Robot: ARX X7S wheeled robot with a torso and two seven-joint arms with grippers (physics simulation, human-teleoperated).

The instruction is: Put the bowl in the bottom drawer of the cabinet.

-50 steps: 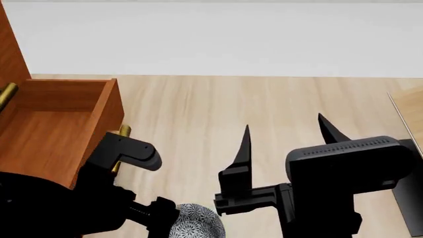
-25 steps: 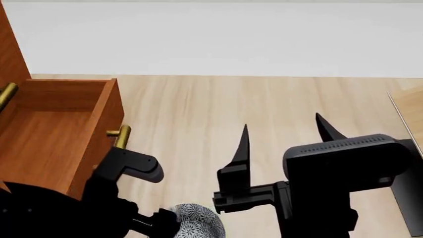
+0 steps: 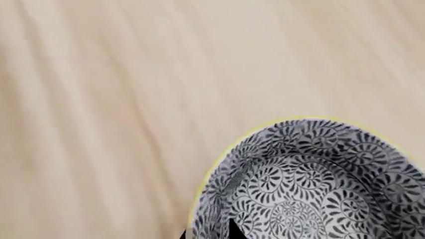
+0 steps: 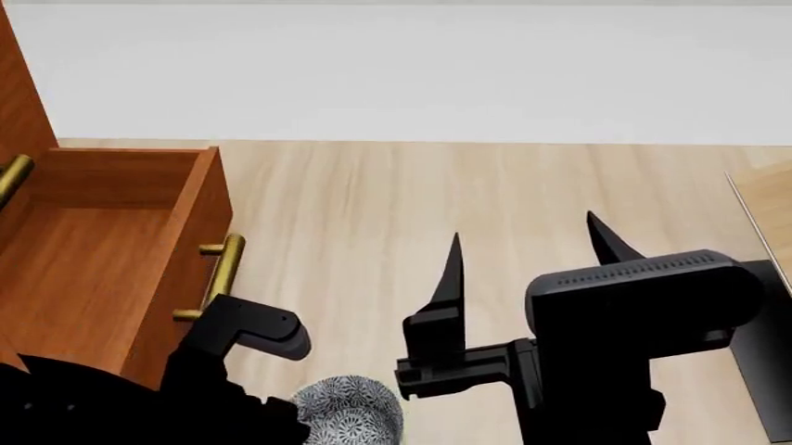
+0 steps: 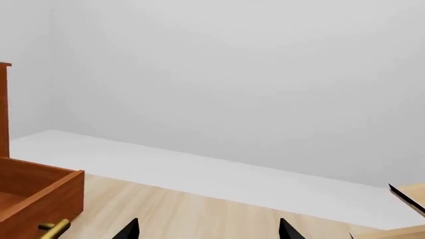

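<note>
The patterned blue-grey bowl [image 4: 351, 410] shows at the bottom of the head view, right of the open bottom drawer [image 4: 87, 250] of the reddish-brown cabinet [image 4: 22, 88]. In the left wrist view my left gripper [image 3: 207, 233] is shut on the rim of the bowl [image 3: 312, 184], one fingertip [image 3: 232, 230] inside and the other outside. My right gripper [image 4: 525, 236] hangs open and empty over the floor, right of the bowl. The right wrist view shows that right gripper [image 5: 209, 231], the drawer [image 5: 40, 191] and its brass handle [image 5: 54, 227].
The drawer's brass handle [image 4: 221, 273] faces the bowl. A like handle [image 4: 13, 178] of the drawer above shows at the left edge. A pale wooden piece with a black base [image 4: 770, 278] stands at the right edge. Pale wood floor [image 4: 371, 204] lies between.
My left arm has drawn back toward the view's bottom, uncovering the drawer's handle. The bowl has shifted slightly left with it. The right gripper has barely moved.
</note>
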